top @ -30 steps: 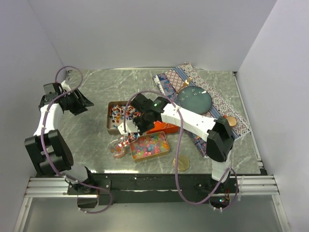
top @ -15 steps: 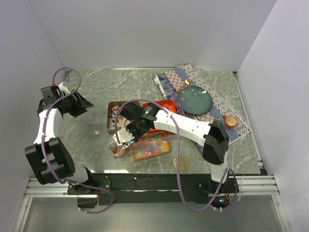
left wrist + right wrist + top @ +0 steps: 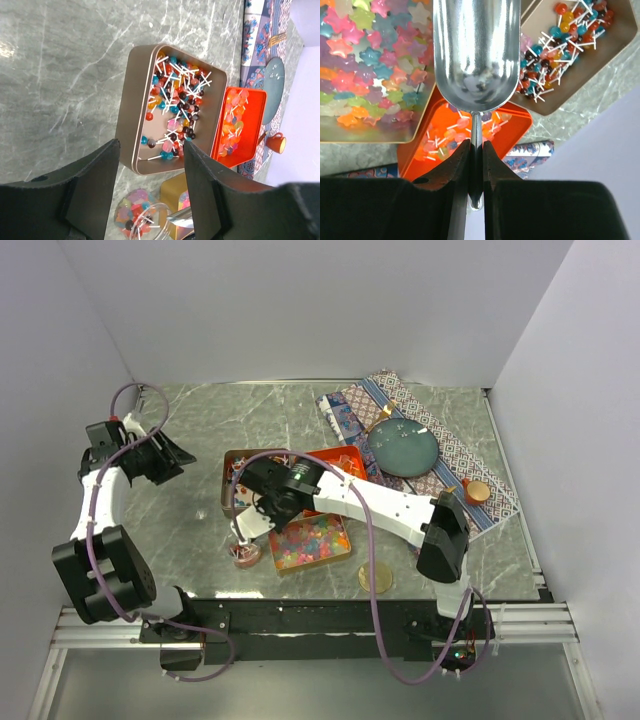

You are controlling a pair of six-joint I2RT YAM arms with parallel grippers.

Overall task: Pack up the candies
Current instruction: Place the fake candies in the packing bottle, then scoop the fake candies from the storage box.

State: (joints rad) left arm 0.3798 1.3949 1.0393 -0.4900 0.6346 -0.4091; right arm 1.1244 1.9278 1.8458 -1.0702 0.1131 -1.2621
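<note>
The right gripper [image 3: 476, 150] has its fingers shut tight on the thin handle of a shiny scoop [image 3: 476, 50]. Star candies [image 3: 365, 65] lie in a gold tin [image 3: 380, 136] past the fingertips, to the left. The left gripper [image 3: 151, 147] is partly open and holds nothing. Lollipops [image 3: 175, 100] sit in a brown tin [image 3: 131, 125] just past its fingertips.

Overhead camera views the whole table [image 3: 200, 430]; both closer wrist cameras share the lollipop tin [image 3: 229, 490] [image 3: 137, 112] [image 3: 605, 45].
</note>
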